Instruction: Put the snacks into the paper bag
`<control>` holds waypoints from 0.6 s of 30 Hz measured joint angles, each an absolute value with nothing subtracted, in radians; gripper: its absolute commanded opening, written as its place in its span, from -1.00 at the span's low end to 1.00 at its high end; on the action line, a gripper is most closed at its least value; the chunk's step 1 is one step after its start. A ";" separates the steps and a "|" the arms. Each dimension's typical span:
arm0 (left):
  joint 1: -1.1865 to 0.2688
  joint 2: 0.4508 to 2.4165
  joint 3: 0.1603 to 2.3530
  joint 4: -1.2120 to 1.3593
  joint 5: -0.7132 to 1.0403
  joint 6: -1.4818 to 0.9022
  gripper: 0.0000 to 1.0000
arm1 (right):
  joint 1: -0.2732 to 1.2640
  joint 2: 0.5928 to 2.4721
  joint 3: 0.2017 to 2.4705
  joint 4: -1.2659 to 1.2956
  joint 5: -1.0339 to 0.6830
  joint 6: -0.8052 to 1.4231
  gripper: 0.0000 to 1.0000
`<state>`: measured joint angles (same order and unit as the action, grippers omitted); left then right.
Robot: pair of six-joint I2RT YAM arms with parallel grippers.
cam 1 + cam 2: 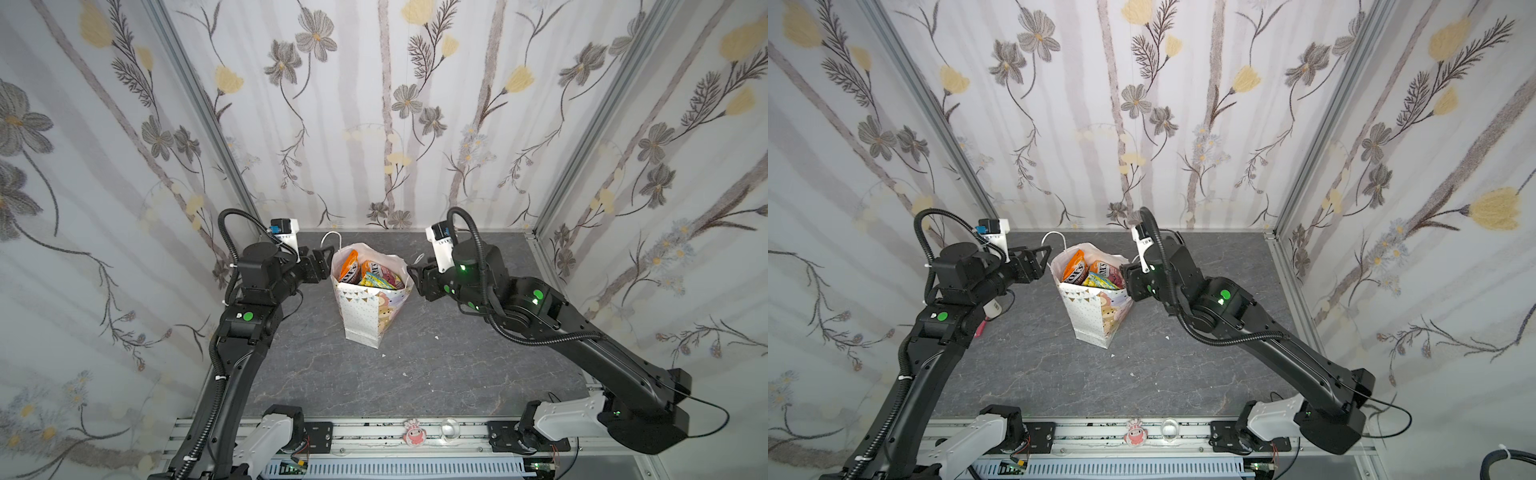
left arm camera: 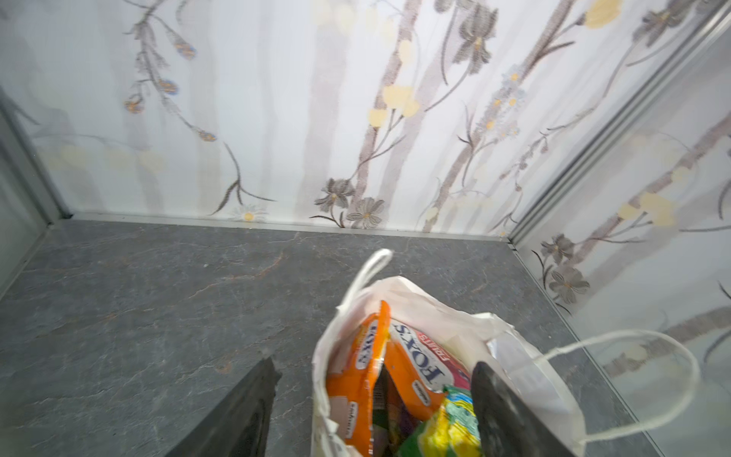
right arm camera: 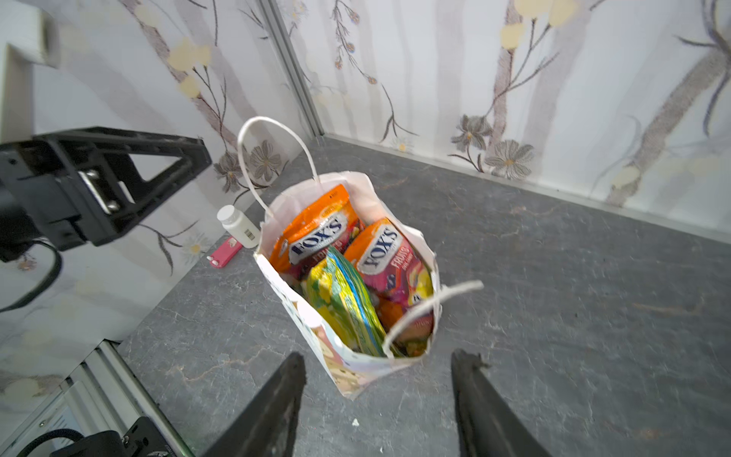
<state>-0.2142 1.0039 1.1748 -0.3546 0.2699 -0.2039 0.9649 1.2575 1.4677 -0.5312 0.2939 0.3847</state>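
The white paper bag point(image 1: 361, 320) point(image 1: 1090, 320) stands upright in the middle of the grey table. Several snacks point(image 1: 368, 274) point(image 1: 1092, 274) stand inside it: two orange "FOX'S" packets point(image 3: 324, 233) and a yellow-green one point(image 3: 340, 300). My left gripper point(image 1: 322, 262) point(image 1: 1042, 254) is open at the bag's left rim. In the left wrist view its jaws point(image 2: 375, 364) straddle the bag's wall point(image 2: 322, 368), one finger over the snacks point(image 2: 411, 368), one outside. My right gripper point(image 1: 415, 274) point(image 3: 379, 356) is open at the right rim and holds nothing.
A small white bottle point(image 3: 237, 225) point(image 1: 994, 309) and a small pink object point(image 3: 225, 253) lie on the table left of the bag, under my left arm. One cord handle point(image 3: 273, 134) stands up; the other point(image 3: 435, 304) droops towards my right gripper. Flowered walls close in on three sides.
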 measured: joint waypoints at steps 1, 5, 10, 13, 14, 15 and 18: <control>-0.266 1.018 1.200 -0.372 0.244 -0.200 0.55 | 0.964 1.217 1.391 -0.483 0.295 0.398 0.20; -0.390 1.089 1.271 -0.445 0.192 -0.184 0.55 | 0.959 1.169 1.240 -0.368 0.292 0.434 0.17; -0.437 1.200 1.311 -0.523 0.115 -0.180 0.48 | 0.945 1.203 1.227 -0.256 0.272 0.437 0.16; -0.473 1.252 1.330 -0.537 0.100 -0.176 0.48 | 0.929 1.230 1.215 -0.229 0.252 0.438 0.03; -0.480 1.267 1.334 -0.539 0.096 -0.175 0.48 | 0.924 1.236 1.211 -0.219 0.237 0.438 -0.03; -0.484 1.286 1.337 -0.543 0.085 -0.170 0.49 | 0.919 1.242 1.209 -0.208 0.230 0.440 -0.17; -0.482 1.328 1.357 -0.570 0.035 -0.165 0.48 | 0.906 1.259 1.206 -0.176 0.205 0.444 -0.56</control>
<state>-0.4824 1.3281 1.3571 -0.5701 0.0345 -0.1654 0.9058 1.2587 1.2060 -0.1757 0.2054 0.4442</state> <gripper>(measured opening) 0.744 0.321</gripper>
